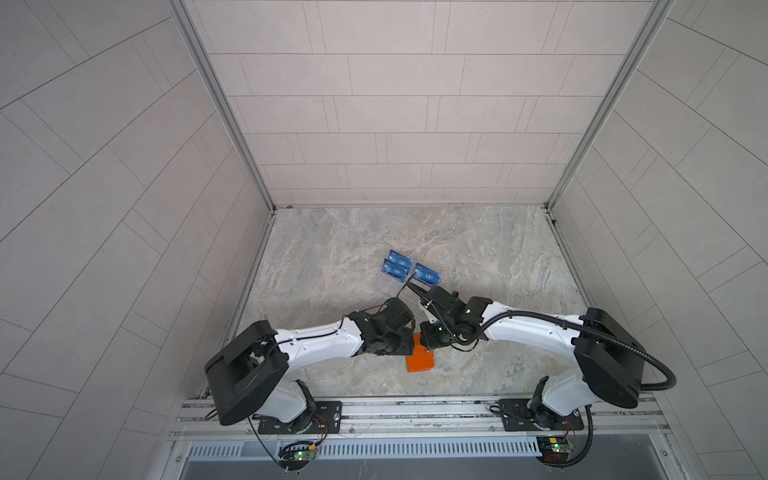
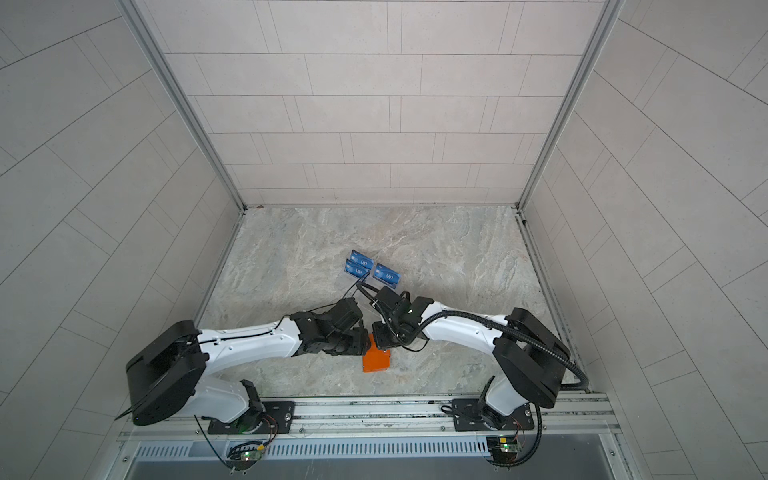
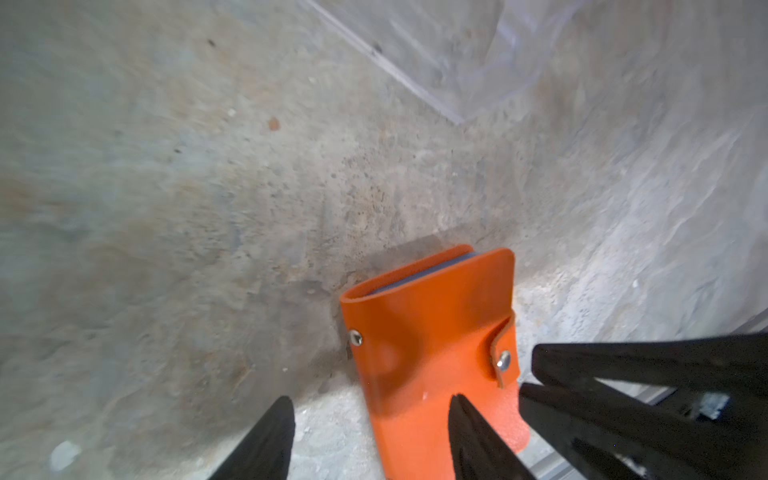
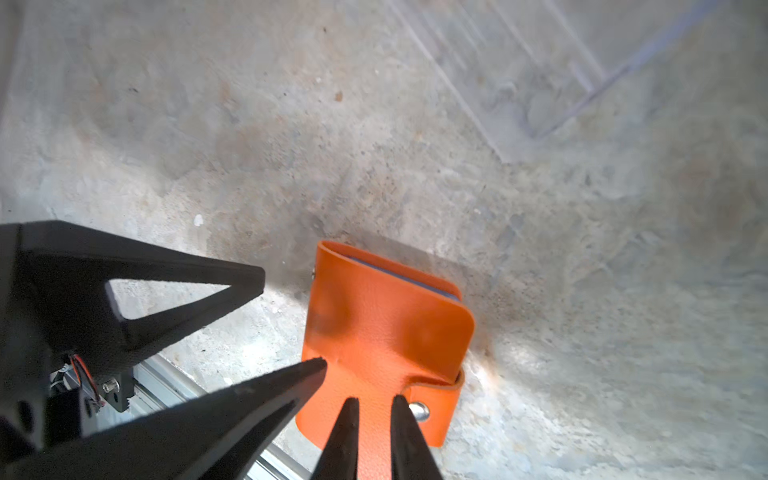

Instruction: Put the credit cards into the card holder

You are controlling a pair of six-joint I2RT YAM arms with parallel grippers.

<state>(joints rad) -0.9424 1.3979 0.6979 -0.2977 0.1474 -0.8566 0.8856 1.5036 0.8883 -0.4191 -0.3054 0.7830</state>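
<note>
Three blue credit cards (image 1: 399,264) farther back in a clear rack (image 3: 457,54), closed orange card holder (image 3: 432,345) near, left gripper (image 3: 372,399) spread wide over it, right gripper (image 4: 375,398) parted only slightly.

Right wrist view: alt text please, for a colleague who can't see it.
A closed orange card holder lies on the marbled table, the right gripper poised over its snap end with jaws slightly apart. The left gripper, open, sits beside it, one fingertip at the holder's edge.
</note>
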